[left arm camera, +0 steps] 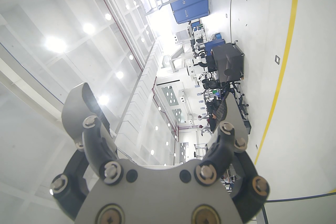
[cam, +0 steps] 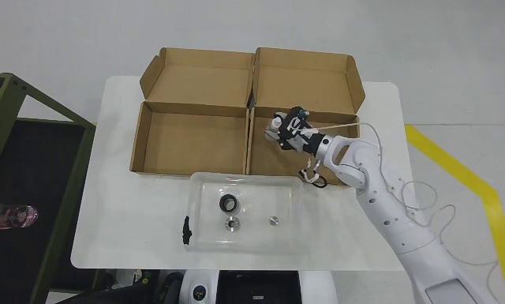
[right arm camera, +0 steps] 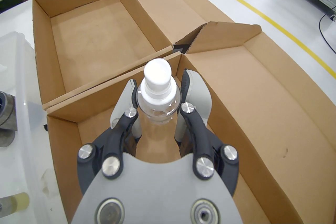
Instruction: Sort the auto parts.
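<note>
Parts lie in a clear plastic tub (cam: 288,201) at the front of the white table (cam: 134,209), closest to the robot. In the tub there is a black ring (cam: 230,203), a round metal piece (cam: 232,223) just in front of the ring, and a small metal piece (cam: 273,220) off to the right. A little black thing (cam: 187,229) sits at the tub's left edge, and I cannot tell if it is inside or outside. Behind the tub are two open brown cardboard boxes, side by side and touching, with their lids folded back. The left box (cam: 192,142) has nothing in it. The right gripper (right arm camera: 158,83) is above the right box (cam: 268,158), close to the wall next to the left box. Its two fingers are squeezed on a small clear bottle (right arm camera: 158,101) with a white cap (right arm camera: 157,72), one finger on each side of the bottle. The bottle is up in the air over the box floor, and its cap points away from the wrist, toward the left box. The left gripper (left arm camera: 155,101) points up at the bright ceiling lights and the big room, far from the table things. Its fingers are spread wide apart with nothing between them.
</note>
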